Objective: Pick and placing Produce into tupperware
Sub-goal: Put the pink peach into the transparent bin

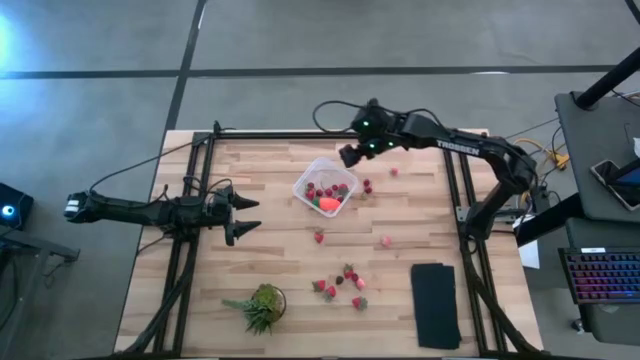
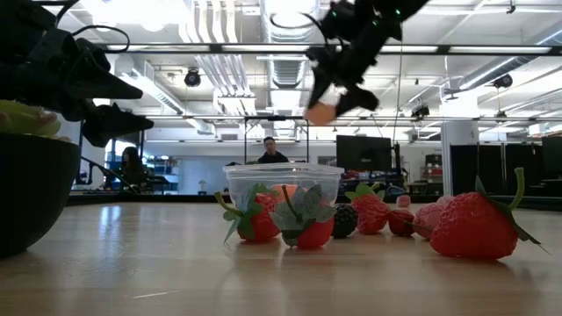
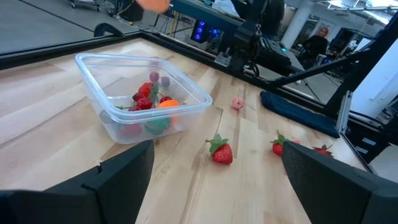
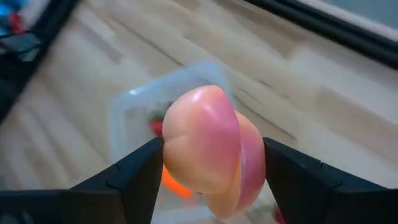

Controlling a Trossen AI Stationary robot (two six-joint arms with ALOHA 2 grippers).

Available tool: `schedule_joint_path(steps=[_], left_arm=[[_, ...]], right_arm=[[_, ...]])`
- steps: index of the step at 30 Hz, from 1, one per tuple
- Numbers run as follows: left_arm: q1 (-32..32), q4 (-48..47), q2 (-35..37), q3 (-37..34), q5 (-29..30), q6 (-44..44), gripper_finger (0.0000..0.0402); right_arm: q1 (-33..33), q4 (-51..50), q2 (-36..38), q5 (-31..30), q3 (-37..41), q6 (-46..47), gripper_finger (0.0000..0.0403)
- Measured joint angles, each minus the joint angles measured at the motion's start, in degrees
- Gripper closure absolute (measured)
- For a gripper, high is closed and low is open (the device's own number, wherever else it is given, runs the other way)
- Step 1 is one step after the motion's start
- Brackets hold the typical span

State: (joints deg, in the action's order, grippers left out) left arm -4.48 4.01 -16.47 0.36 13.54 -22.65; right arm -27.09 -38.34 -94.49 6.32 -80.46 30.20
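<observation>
The clear tupperware tub point(image 1: 326, 186) stands on the table's far middle. It holds several red strawberries and an orange carrot-like piece point(image 3: 166, 104). My right gripper point(image 1: 350, 155) is shut on the pink-orange round fruit point(image 4: 211, 149), high above the tub's far right corner point(image 2: 283, 189). More strawberries lie loose beside the tub point(image 1: 367, 186), near of it point(image 1: 319, 237) and in a cluster point(image 1: 340, 285). My left gripper point(image 1: 250, 213) is open and empty, left of the tub and pointing toward it. My right gripper pinches the round fruit between its two fingers, one on each of its opposite sides point(image 4: 171, 146). The fingers come from above and from the table's far right, slanting down. The fruit is lifted clear, high above the tub point(image 2: 322, 112).
A spiky green plant in a pot point(image 1: 262, 305) stands near the front left. A flat black pad point(image 1: 436, 303) lies at the front right. Small pink pieces lie at the right of the tub point(image 1: 386, 241) and farther back point(image 1: 394, 171). People show in the room behind.
</observation>
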Motion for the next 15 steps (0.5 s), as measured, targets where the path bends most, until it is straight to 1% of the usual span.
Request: schedule_joint_path(steps=[2,6,8,11,13,15], left_arm=[[-0.01,0.02,0.03,0.0,0.0,0.02,0.0063],[-0.02,0.0,0.02,0.0,-0.02,0.02,0.0063],[-0.02,0.02,0.04,0.0,0.0,0.0,0.0063],[-0.02,0.0,0.02,0.0,-0.01,0.0,0.0063],[-0.01,0.02,0.0,0.0,0.0,0.02,0.0063],[-0.02,0.0,0.07,0.0,0.0,0.02,0.0063]], right_arm=[[1.44,-0.18,-1.69,0.47,-3.41,-0.69,0.0147],[4.0,-0.48,-6.63,4.55,-8.6,-1.67,0.0147],[5.34,-1.71,-9.61,4.52,-10.83,-2.12,0.0147],[6.91,-5.35,-14.12,2.18,-14.1,-3.08,0.0147],[7.73,-9.6,-16.97,-0.8,-16.73,-5.08,0.0147],[8.34,-13.87,-19.79,-1.9,-19.8,-7.59,0.0145]])
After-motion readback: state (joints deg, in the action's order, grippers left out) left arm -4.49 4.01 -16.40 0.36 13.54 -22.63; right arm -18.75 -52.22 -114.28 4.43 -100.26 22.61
